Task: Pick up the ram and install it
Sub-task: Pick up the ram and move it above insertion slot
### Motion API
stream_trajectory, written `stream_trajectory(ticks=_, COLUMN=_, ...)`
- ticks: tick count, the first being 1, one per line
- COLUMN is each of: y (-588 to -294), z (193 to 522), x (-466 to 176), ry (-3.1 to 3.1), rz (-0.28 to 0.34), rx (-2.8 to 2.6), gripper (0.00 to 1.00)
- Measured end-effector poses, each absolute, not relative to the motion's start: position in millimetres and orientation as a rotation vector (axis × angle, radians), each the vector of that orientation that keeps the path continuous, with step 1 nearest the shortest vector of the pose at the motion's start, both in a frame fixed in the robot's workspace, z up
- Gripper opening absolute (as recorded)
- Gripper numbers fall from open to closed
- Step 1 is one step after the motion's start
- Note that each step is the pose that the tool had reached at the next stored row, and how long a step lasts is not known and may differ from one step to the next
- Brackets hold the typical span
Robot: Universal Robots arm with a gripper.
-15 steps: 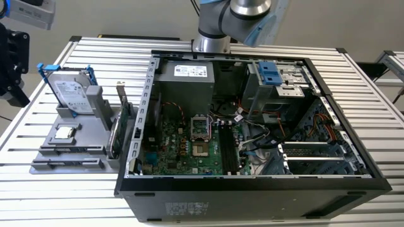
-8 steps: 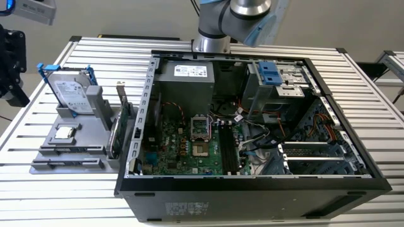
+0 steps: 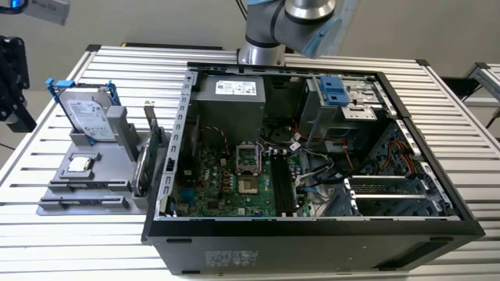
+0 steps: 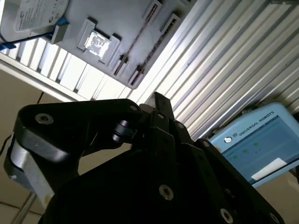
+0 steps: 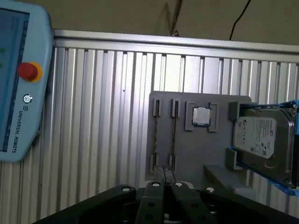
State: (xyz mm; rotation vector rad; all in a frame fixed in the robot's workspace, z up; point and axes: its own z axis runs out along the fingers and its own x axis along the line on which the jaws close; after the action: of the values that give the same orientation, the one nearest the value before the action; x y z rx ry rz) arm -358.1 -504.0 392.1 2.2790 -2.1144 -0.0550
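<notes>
Pincer [image 5: 166, 173]: closed narrow, empty, well above grey holder [image 5: 196, 144]. Ram [image 5: 174, 135]: apparently edge-on in holder slot, at the exterior view's left of open case [image 3: 312, 225]. Advised: open, square jaws to flat faces, descend straight, grip mid-length.

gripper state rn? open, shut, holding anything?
Gripper: shut, holding nothing as far as both wrist views show.

I see soft, even room light in the exterior view, and the ribbed desk [image 3: 461, 134] gleams pale. In the second wrist view my tool [image 4: 160, 100] looms black, blurred and underexposed, while the desk's slats glare white.
</notes>
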Motion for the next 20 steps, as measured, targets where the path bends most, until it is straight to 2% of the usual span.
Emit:
stream_trajectory(ticks=5, y=-503.9, z=392.2, x=-358.5, ry=-2.078, rz=-0.054, rx=2.311, gripper=0.0)
stream_trajectory(ticks=6, y=-503.9, z=392.2, x=-358.5, ry=-2.076, rz=-0.054, rx=2.313, gripper=1.0)
stream_trajectory(ticks=20, y=-497.3, z=384.2, x=-358.5, ry=-2.076, rz=-0.054, rx=2.314, gripper=1.0)
